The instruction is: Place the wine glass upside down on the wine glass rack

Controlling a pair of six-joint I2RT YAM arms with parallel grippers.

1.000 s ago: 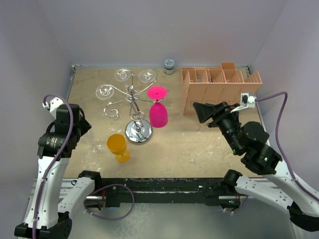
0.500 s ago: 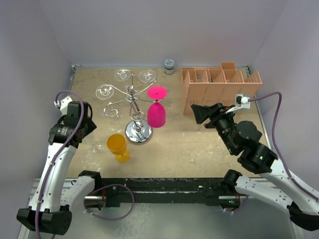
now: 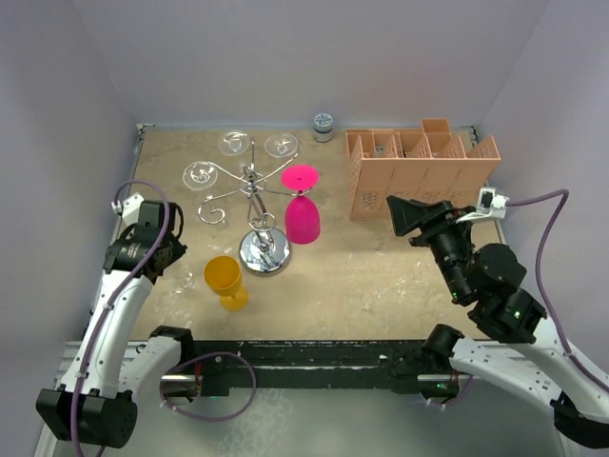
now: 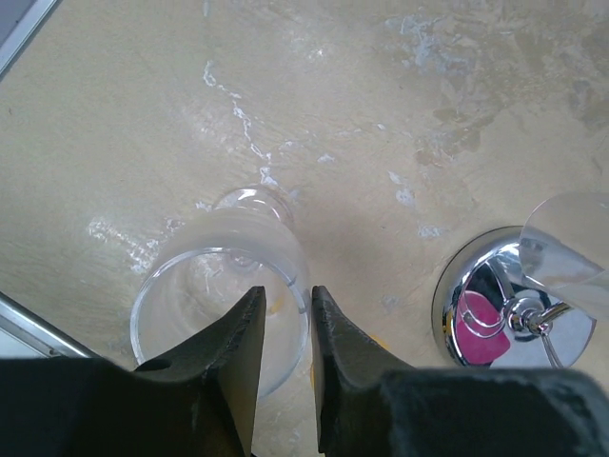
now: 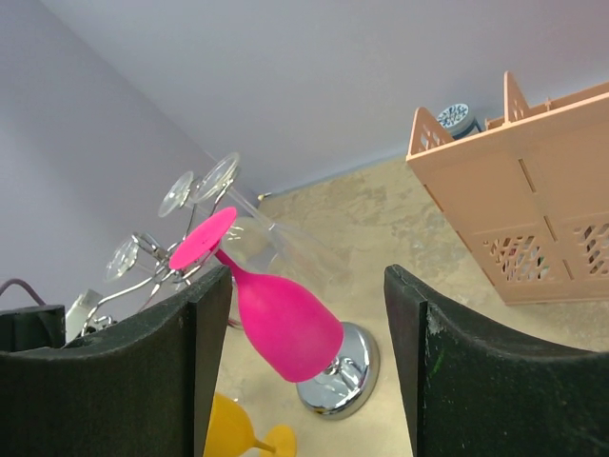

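Left gripper straddles the clear wine glass at its rim, fingers nearly together; clamped or not, can't tell. Right gripper hangs spread wide.

Clear wine glass, silver rack

From where I stand, no word, number, brand mark or sign can be read on anything here. The small round jar with a grey patterned lid, at the far edge of the sandy stone-look table, has markings on its top. They are too small and blurred to tell whether they are lettering.
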